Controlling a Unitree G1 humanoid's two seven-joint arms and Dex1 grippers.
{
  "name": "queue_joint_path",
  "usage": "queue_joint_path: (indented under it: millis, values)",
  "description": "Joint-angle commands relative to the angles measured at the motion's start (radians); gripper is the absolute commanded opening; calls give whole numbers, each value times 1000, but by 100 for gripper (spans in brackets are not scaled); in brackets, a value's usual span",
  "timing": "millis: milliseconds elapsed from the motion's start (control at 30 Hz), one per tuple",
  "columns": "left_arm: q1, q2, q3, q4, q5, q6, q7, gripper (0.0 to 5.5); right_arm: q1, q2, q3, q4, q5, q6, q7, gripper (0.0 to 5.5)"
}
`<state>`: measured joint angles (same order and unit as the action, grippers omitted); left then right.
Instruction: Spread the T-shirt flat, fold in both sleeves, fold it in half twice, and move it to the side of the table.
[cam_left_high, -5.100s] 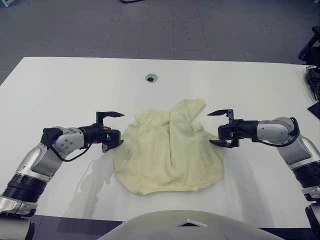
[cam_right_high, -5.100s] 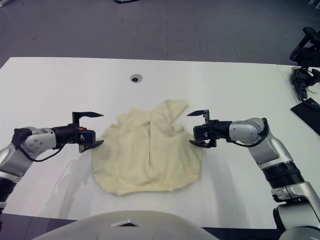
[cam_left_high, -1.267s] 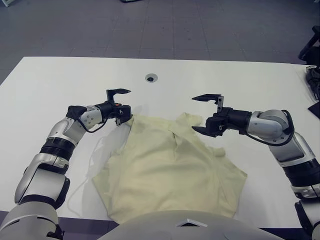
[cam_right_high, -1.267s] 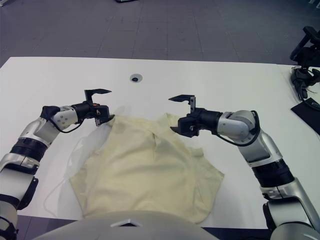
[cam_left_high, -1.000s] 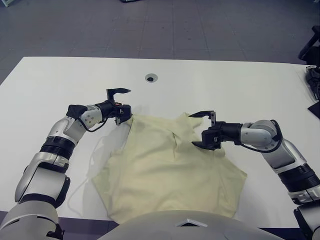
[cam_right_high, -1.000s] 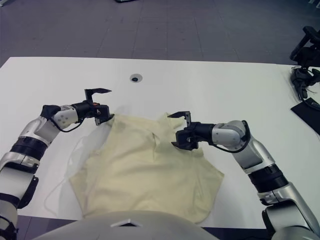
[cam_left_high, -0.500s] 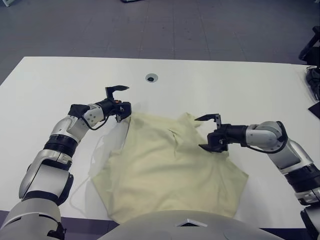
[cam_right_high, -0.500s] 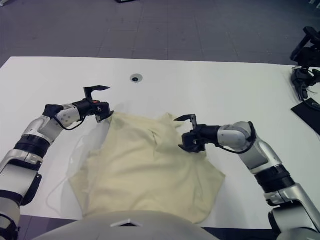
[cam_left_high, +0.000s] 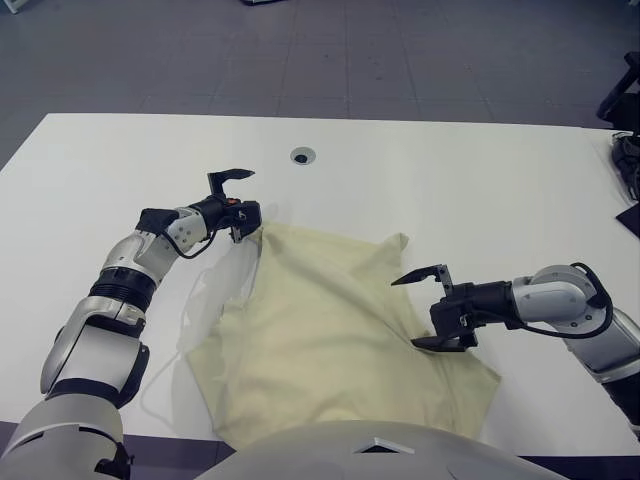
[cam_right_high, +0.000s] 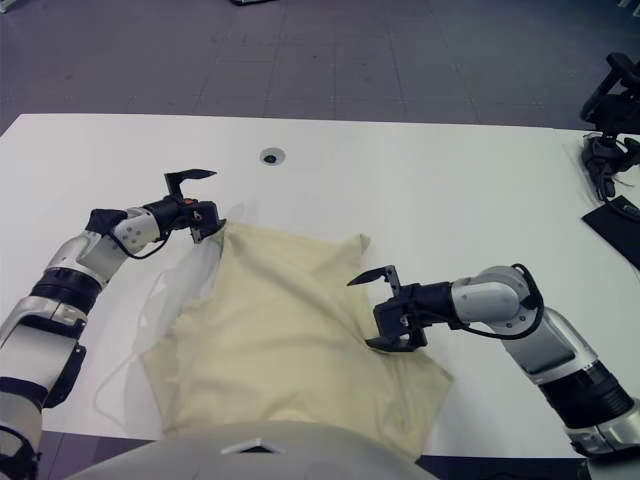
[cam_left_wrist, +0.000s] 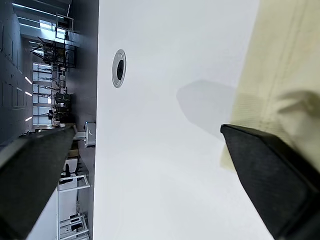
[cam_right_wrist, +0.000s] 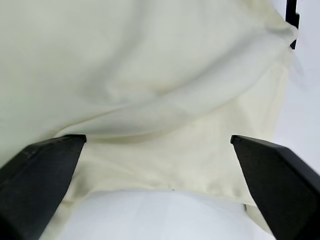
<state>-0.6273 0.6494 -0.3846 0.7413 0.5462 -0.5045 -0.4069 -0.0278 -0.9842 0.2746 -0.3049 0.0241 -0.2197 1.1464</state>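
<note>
Right gripper (cam_left_high: 407, 313) drawn back over T-shirt (cam_left_high: 320, 340), jaws wide — left gripper (cam_left_high: 248, 203) wide too, seemingly touching its corner

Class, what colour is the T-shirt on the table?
Pale yellow T-shirt, plain; clearest in the left eye view.

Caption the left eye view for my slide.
Left gripper and right gripper, both open, at a yellow T-shirt on white table.

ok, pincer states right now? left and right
Left pincer: open, lower finger at the shirt corner.
Right pincer: open over the shirt, holding nothing.
</note>
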Motion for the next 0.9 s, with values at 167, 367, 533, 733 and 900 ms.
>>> queue_joint_path:
  millis: [167,367,533,733,900]
  values:
    - [17,15,-5,18,6,2,-11,538,27,0,-31,-93,134,80,50,540]
    - [25,18,-4,2,6,-6,-9,538,-57,95,-46,-72,171,110,-3,540]
    - [35,18,-2,-37,6,-12,-4,538,-289,265,-62,98,43,113,-209,540]
    - [41,17,-8,-62,15,-9,-7,538,-447,392,58,359,-207,-19,-351,540]
    - [42,27,-9,-81,29,-5,-5,538,-535,435,155,595,-364,-140,-397,540]
